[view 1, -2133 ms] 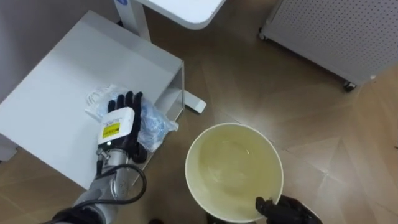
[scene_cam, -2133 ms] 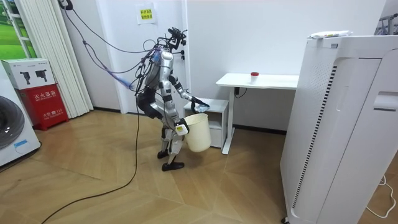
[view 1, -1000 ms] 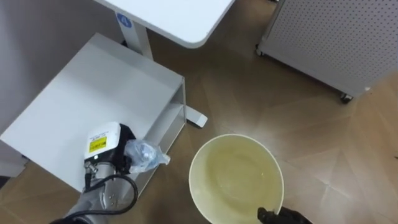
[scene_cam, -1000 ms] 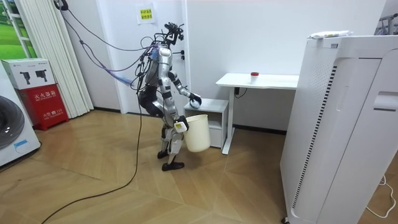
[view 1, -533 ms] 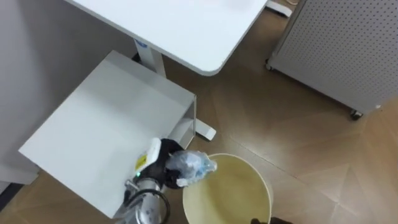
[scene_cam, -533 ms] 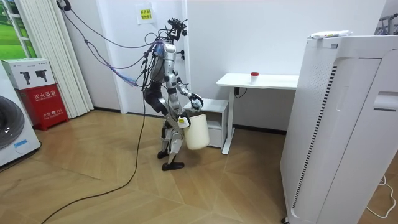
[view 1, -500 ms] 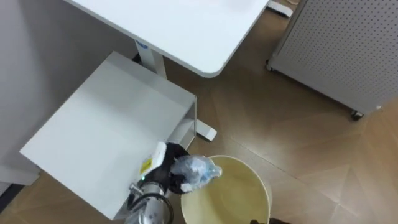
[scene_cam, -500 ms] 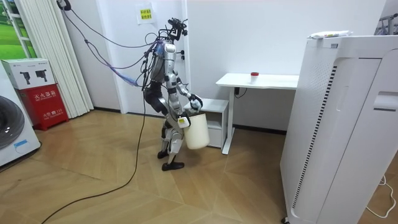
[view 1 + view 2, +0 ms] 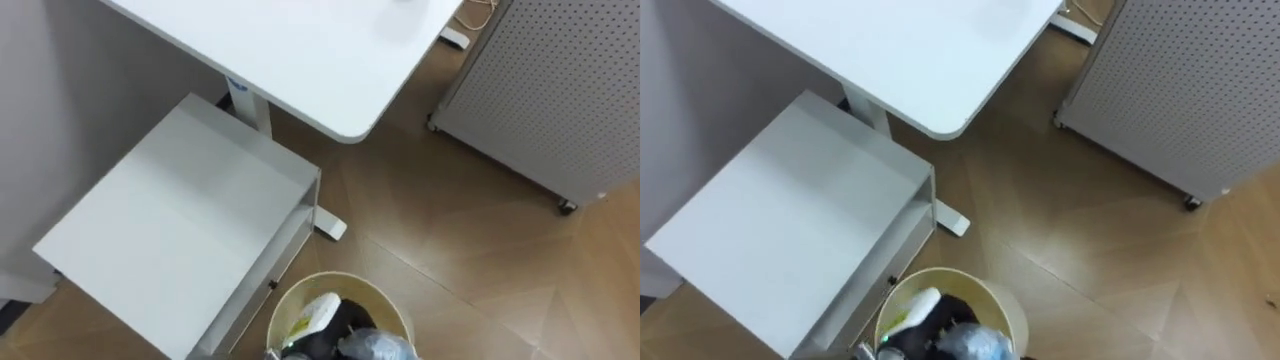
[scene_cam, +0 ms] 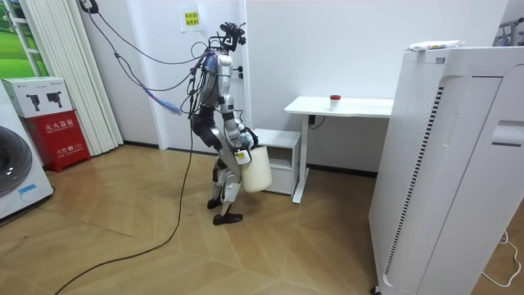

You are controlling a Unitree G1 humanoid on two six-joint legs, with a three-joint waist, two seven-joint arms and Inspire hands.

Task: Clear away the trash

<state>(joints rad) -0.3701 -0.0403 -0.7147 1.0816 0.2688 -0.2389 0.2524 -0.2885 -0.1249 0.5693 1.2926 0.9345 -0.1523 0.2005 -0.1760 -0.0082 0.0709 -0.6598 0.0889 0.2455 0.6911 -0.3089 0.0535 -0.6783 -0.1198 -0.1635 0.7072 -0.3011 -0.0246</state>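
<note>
A low white shelf unit (image 9: 180, 230) stands on the wood floor (image 9: 470, 250) beside a white desk (image 9: 300, 50). A small red object (image 10: 334, 98) sits near the desk's front edge.

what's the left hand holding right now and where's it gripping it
The left hand clutches crumpled clear plastic over the mouth of the cream bucket; which part of the plastic the fingers grip cannot be told.
</note>
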